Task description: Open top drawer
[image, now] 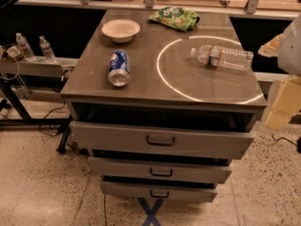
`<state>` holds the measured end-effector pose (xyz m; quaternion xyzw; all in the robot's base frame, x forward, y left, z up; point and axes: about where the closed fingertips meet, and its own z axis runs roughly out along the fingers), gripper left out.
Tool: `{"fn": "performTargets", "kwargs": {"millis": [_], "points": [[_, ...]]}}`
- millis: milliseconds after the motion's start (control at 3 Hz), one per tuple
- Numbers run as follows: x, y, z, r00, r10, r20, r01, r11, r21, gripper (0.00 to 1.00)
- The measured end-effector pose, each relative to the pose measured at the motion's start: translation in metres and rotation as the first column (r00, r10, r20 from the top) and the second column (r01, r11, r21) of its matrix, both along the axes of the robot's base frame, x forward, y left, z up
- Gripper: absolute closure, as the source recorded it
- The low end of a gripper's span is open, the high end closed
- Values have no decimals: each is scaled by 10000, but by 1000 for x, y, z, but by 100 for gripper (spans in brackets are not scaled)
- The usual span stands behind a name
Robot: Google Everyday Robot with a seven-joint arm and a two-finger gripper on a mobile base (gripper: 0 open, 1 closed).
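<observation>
The top drawer (108, 136) is the widest grey front, just under the cabinet top, with a small dark handle (160, 140) at its centre. It stands pulled out a little, with a dark gap above it. Two narrower grey drawer fronts (122, 167) (127, 189) sit below it, each also out a little. My gripper (283, 103) shows as cream blocks at the right edge of the camera view, beside the cabinet's right side. It is well above the top drawer, apart from it and not touching the handle.
On the cabinet top (89, 86) lie a white bowl (121, 30), a blue can (119, 68) on its side, a green snack bag (175, 18) and a clear plastic bottle (223, 56). A shelf with small bottles (23, 46) and cables stands at the left. A blue X (151, 211) marks the floor.
</observation>
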<state>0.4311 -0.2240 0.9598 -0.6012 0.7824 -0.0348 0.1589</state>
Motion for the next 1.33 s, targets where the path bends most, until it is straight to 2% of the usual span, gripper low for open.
{"fn": "performTargets", "kwargs": {"millis": [333, 667, 1000, 1333], "points": [[-18, -8, -31, 9999, 59, -140, -55, 9997, 236, 0], [-35, -2, -86, 9977, 494, -475, -453, 9955, 830, 0], [-55, 6, -146, 9905, 911, -1034, -781, 9893, 1233, 0], [-55, 6, -144, 9907, 906, -1011, -779, 9894, 1229, 0]]}}
